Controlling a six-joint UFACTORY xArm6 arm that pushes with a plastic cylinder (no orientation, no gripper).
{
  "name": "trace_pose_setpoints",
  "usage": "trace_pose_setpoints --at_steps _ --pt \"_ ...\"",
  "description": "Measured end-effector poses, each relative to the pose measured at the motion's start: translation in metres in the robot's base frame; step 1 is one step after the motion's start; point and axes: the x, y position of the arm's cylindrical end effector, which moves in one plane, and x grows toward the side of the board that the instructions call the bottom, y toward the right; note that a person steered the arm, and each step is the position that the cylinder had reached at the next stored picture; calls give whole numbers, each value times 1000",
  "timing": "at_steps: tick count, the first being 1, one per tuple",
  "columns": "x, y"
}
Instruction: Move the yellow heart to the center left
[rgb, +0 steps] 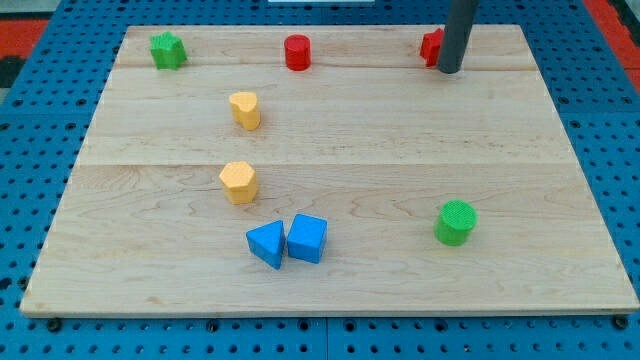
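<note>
The yellow heart (244, 109) lies on the wooden board (400, 140), left of the middle and in its upper half. My tip (449, 71) rests on the board near the view's top right, far to the right of the heart. It sits just beside a red block (430, 46) that the rod partly hides, so its shape cannot be made out. A second yellow block, a hexagon (238, 182), lies below the heart.
A green star (167, 50) sits at the top left and a red cylinder (297, 52) at the top middle. A blue triangle (266, 244) and a blue cube (307, 238) touch at the lower middle. A green cylinder (455, 222) stands at the lower right.
</note>
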Motion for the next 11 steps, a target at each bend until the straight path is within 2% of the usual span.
trace_pose_setpoints --at_steps 3,4,7,8,9,10,11 --pt "0 4" --pt "26 -11" --pt "38 -165" --pt "69 -234" --pt "77 -300" --pt "78 -307" --pt "118 -311"
